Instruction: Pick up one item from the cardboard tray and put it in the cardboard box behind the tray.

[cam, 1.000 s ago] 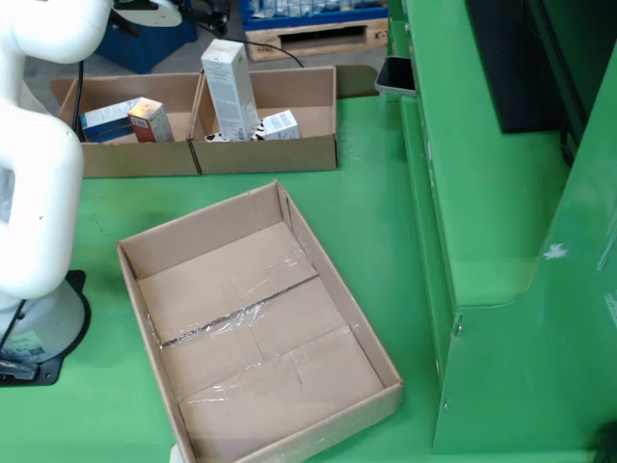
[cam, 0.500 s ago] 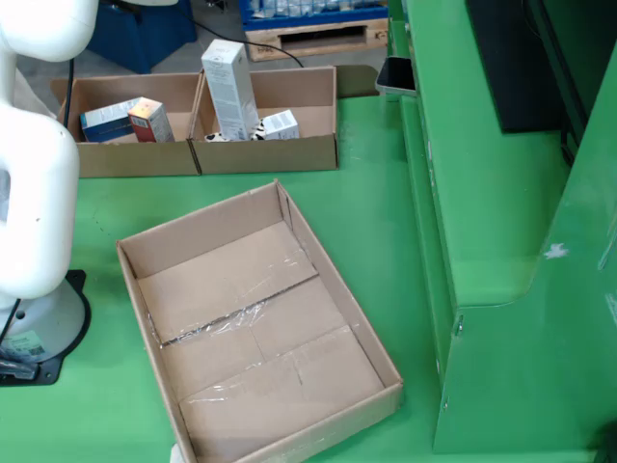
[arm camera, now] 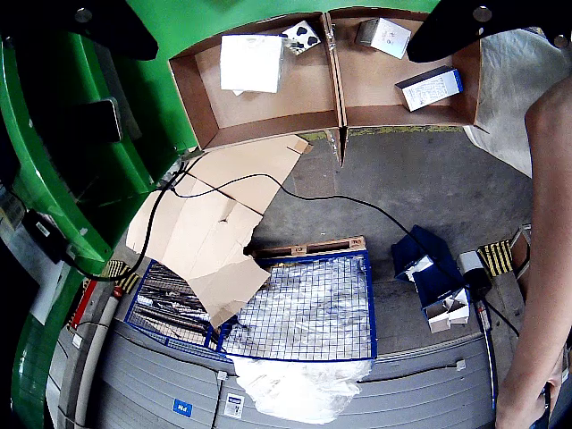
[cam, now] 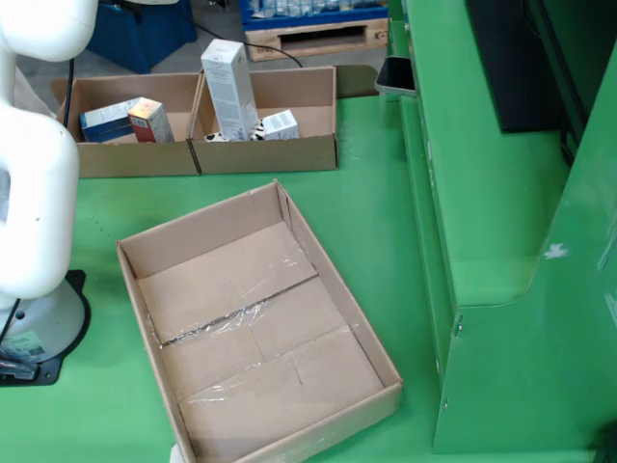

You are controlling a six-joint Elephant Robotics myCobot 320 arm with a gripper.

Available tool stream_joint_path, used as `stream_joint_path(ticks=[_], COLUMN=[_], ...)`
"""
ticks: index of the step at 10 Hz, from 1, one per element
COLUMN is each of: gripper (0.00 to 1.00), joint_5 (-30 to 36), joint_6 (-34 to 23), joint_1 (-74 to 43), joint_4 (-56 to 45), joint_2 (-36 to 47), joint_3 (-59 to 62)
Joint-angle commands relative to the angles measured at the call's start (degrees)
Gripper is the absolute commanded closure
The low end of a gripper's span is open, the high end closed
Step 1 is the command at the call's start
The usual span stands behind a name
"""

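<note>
The green table (cam: 376, 222) carries the arm, the tray and the boxes in the fixed view. The white arm (cam: 34, 174) rises along the table's left edge from its round base. Near the front edge lies the large cardboard tray (cam: 130, 265), set at an angle, and its taped floor holds no items. Along the table's back edge stand two cardboard boxes side by side, touching.

The right box (cam: 289, 152) holds a tall white carton (cam: 228, 89) standing tilted at its left end, with a small white packet (cam: 281, 123) just beside it (something black-and-white spotted peeks out low between them). The left box (cam: 125, 159) holds a blue and white carton (cam: 106, 121) and an orange-topped packet (cam: 151, 120) touching it.

The camera on the gripper looks over the same two boxes from above, with the floor beyond the table: loose cardboard (arm camera: 219, 223), a blue wire cage (arm camera: 295, 308) and a black cable (arm camera: 268, 183). The gripper's fingers (arm camera: 465, 22) show only as dark shapes in the top corners, standing wide apart with nothing between them. A person's arm (arm camera: 545, 268) runs along that view's right edge.
</note>
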Motion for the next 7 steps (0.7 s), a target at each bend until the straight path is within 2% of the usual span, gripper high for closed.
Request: stream_joint_path(ticks=[1, 4, 6, 7], gripper=[0.00, 0.00, 0.00, 0.00], joint_5=[0.10, 0.10, 2.05, 7.13], joint_6=[-0.15, -0.15, 0.43, -0.89], joint_1=[0.27, 0.27, -0.82, -6.21], joint_4=[0.86, 0.86, -2.88, -13.16], joint_2=[2.08, 2.08, 3.09, 5.65], joint_3=[1.23, 1.23, 1.23, 1.23])
